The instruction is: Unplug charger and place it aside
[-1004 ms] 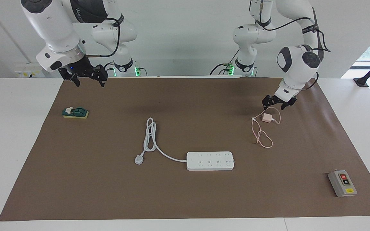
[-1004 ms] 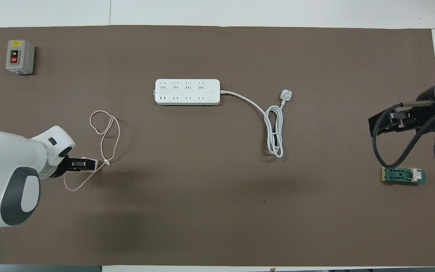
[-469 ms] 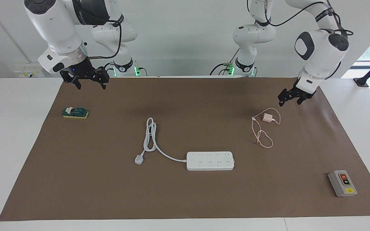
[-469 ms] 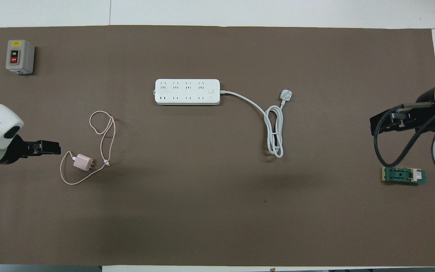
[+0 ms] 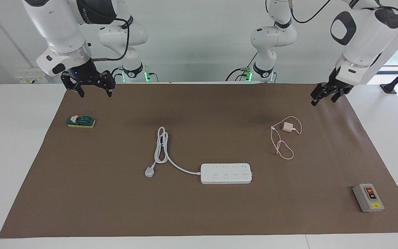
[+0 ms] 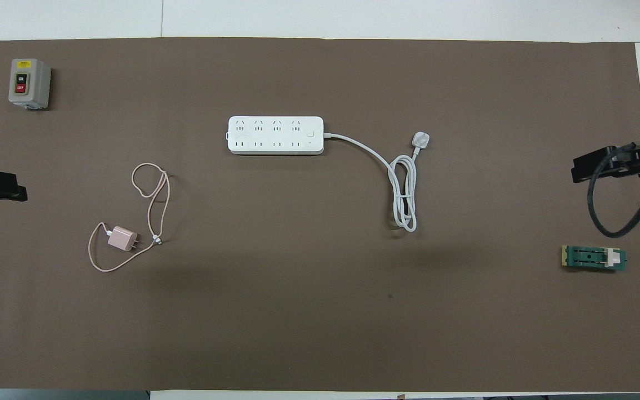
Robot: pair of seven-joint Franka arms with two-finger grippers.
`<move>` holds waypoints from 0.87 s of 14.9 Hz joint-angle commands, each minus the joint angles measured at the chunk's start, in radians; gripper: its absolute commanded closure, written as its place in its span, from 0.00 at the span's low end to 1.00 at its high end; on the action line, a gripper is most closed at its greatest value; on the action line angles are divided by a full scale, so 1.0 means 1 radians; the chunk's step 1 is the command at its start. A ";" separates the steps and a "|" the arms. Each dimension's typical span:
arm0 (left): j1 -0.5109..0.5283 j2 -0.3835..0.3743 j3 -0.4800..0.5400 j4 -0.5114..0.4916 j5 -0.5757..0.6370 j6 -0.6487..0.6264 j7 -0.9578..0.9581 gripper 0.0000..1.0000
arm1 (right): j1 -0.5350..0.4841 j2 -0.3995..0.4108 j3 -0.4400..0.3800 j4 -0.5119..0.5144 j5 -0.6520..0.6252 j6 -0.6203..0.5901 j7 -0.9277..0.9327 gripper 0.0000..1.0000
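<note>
The pale pink charger [image 5: 287, 127] lies on the brown mat toward the left arm's end, its thin pink cable [image 5: 284, 149] looped beside it. It also shows in the overhead view [image 6: 121, 239]. It lies apart from the white power strip [image 5: 226, 173], which has nothing plugged into it. My left gripper [image 5: 323, 99] is open and empty, raised over the mat's corner at the left arm's end, well clear of the charger. My right gripper [image 5: 94, 90] is open and empty, raised over the mat's corner at the right arm's end, and waits.
The power strip's thick white cord and plug [image 5: 149, 172] lie coiled toward the right arm's end. A grey switch box [image 5: 368, 197] stands farthest from the robots at the left arm's end. A green block on a yellow base [image 5: 81, 121] lies below the right gripper.
My left gripper has risen from just above the charger and drawn back toward the left arm's end of the mat. The charger stays where it lay. The right gripper shifted only slightly.
</note>
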 commanded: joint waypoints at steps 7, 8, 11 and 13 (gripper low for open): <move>-0.009 0.068 -0.015 0.082 0.020 -0.041 0.026 0.00 | -0.021 -0.005 0.009 0.005 0.009 -0.021 -0.016 0.00; -0.009 0.071 -0.015 0.087 0.017 -0.044 0.026 0.00 | -0.022 -0.008 0.011 0.005 0.009 -0.021 -0.018 0.00; -0.032 0.065 -0.015 0.063 0.009 0.015 0.017 0.00 | -0.021 -0.008 0.012 0.006 0.012 -0.047 -0.018 0.00; -0.032 0.064 -0.016 0.055 0.009 0.033 0.027 0.00 | -0.021 -0.008 0.012 0.008 0.012 -0.052 -0.016 0.00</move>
